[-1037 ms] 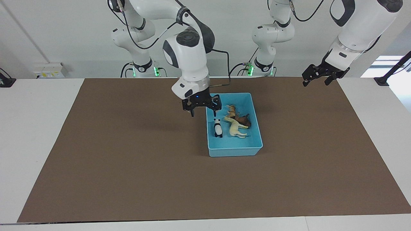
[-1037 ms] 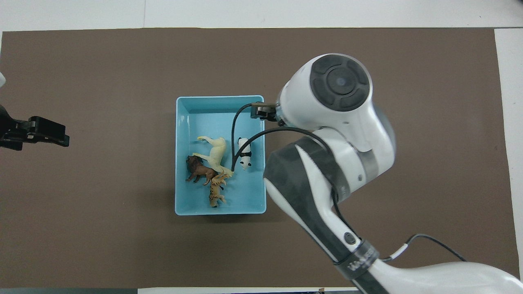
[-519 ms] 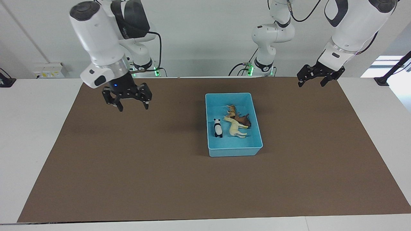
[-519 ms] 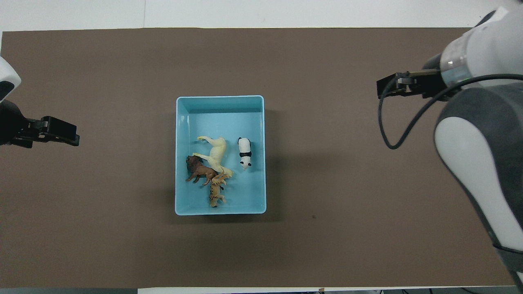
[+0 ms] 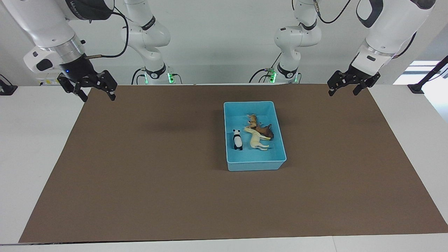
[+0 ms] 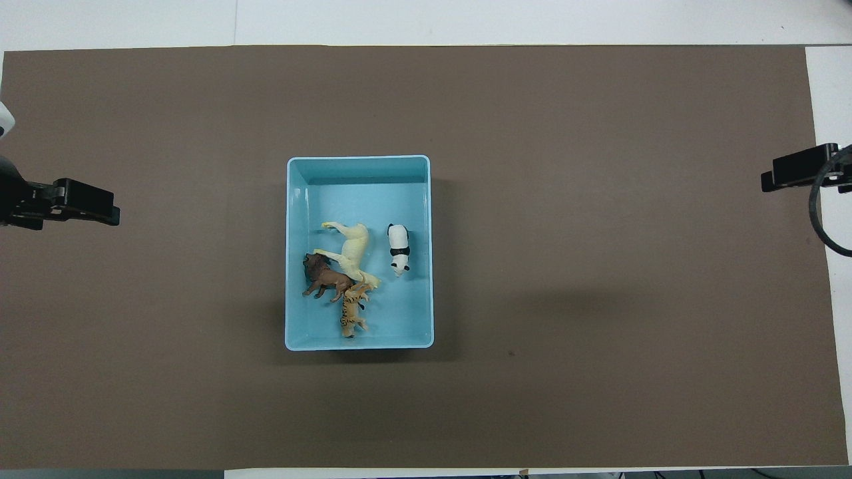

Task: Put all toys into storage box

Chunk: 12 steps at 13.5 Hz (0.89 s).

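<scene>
Right gripper [image 5: 93, 91]: raised over the mat's edge at the right arm's end of the table; fingers spread apart, nothing between them; well apart from the box.
Mat [image 5: 157, 168]: brown sheet covering most of the white table [image 5: 35, 140]; carries the box.
Box [image 5: 256, 163]: light blue tray on the mat, about midway along the table, a little toward the left arm's end; between the two grippers and clear of both.
Panda [image 5: 237, 139]: in the box, by the wall on the right arm's side; apart from the other three toys.
Llama [image 5: 257, 139]: in the box, lying on its side near the middle; touching the lion and tiger.
Tiger [image 5: 251, 119]: in the box, the toy nearest the robots; touching the llama's end.
Lion [image 5: 266, 131]: in the box, beside the llama on the left arm's side; dark brown, lying down.
Toys, count: four, all inside the box, none on the mat.
Left gripper [image 5: 347, 85]: raised over the mat's edge at the left arm's end; fingers parted, holding nothing; well apart from the box.
Overhead check: the left gripper [image 6: 90, 209] and right gripper [image 6: 795, 171] show only their tips at the mat's ends, with the box [image 6: 291, 199] between them.
</scene>
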### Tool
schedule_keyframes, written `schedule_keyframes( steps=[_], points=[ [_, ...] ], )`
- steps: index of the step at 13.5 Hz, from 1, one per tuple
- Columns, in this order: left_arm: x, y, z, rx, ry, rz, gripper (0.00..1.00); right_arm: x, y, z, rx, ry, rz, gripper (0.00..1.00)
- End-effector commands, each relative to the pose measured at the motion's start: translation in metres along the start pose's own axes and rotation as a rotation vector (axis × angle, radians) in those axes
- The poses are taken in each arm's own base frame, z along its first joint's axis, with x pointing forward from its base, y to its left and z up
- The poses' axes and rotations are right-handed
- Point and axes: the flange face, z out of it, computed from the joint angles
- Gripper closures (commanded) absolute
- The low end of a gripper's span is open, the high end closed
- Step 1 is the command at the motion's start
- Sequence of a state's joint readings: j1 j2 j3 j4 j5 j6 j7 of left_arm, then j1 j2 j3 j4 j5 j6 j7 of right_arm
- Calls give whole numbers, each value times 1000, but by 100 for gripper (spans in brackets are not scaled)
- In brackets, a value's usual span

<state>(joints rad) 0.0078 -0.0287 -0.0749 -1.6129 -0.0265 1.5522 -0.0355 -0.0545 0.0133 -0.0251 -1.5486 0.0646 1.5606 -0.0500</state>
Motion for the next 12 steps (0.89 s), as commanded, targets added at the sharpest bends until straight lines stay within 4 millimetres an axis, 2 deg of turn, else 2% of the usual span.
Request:
schedule_keyframes(
  steps=[1, 3, 6, 12],
  points=[
    [0, -4, -6, 7, 37, 10, 0, -17, -10, 22, -4, -38, -29, 0],
    [-1, -1, -6, 7, 37, 8, 0, -17, -10, 31, -4, -45, -29, 0],
    [-2, 9, -4, 6, 35, 20, 0, -15, -8, 31, -6, -31, -28, 0],
    [-2, 6, -4, 6, 37, 19, 0, -8, -11, 30, -66, -19, -94, 0]
  ],
)
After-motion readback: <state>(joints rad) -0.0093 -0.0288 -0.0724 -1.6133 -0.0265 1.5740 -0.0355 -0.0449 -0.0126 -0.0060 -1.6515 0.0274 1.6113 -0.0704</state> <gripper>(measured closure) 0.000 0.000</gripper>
